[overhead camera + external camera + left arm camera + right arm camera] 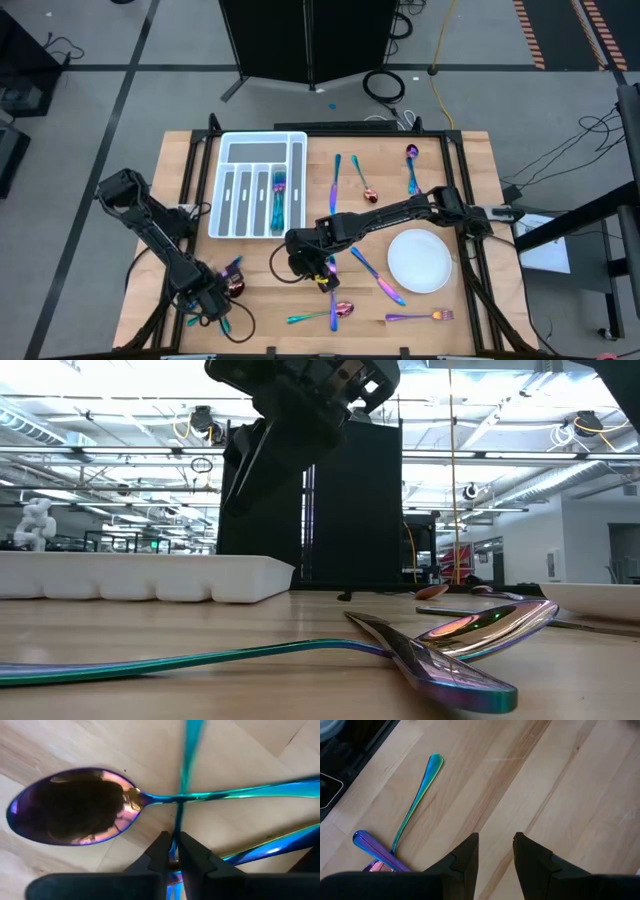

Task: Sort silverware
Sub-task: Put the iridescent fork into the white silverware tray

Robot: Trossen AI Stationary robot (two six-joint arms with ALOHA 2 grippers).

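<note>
Clamping a thin utensil handle [176,827], left end effector [171,851] near table edge, right end effector [495,851] apart.

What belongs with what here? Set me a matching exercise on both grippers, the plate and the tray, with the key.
Things:
1. left gripper
2. right gripper
3. plate
4. tray

States:
A. holds silverware in one compartment
B. open, above bare table
C. bare, on the table's right side
D. closed on a slim blue handle that crosses a spoon

Pairs: 1-D, 2-B, 3-C, 4-A
</note>
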